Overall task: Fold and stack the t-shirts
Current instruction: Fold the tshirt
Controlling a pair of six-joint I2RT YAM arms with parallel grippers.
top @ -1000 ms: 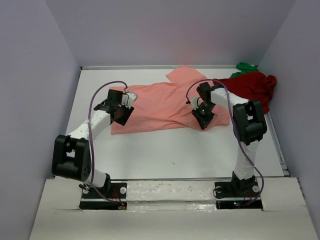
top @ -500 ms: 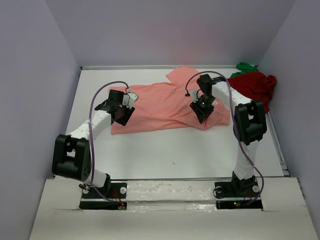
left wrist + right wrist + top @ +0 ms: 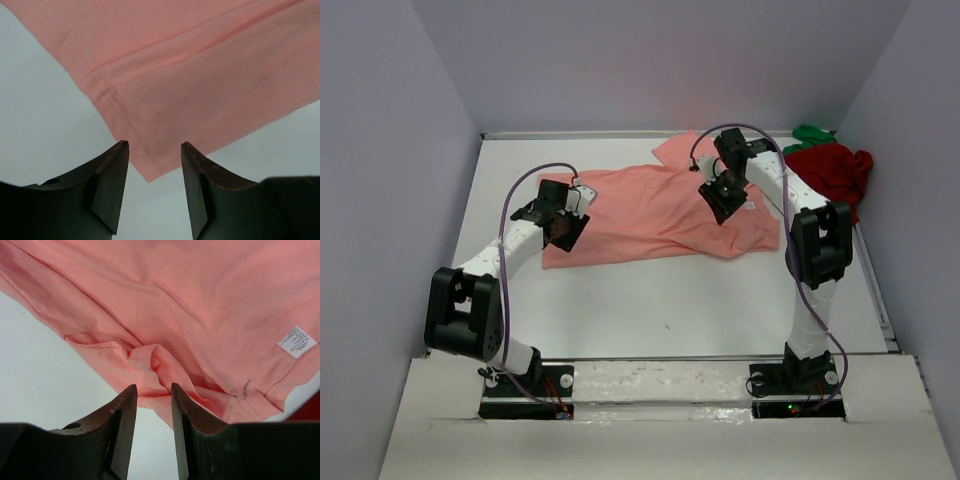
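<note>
White tabletop [image 3: 650, 300] between plain pale lavender walls [image 3: 660, 60] on three sides, under soft even light.

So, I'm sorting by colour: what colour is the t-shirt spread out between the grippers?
The spread t-shirt is salmon-pink, shown best in the top external view.

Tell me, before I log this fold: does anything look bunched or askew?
The pink shirt lies mostly flat, but its near right edge is puckered into a small bunch just ahead of the right pincer. The dark red shirt sits crumpled in the far right corner.
</note>
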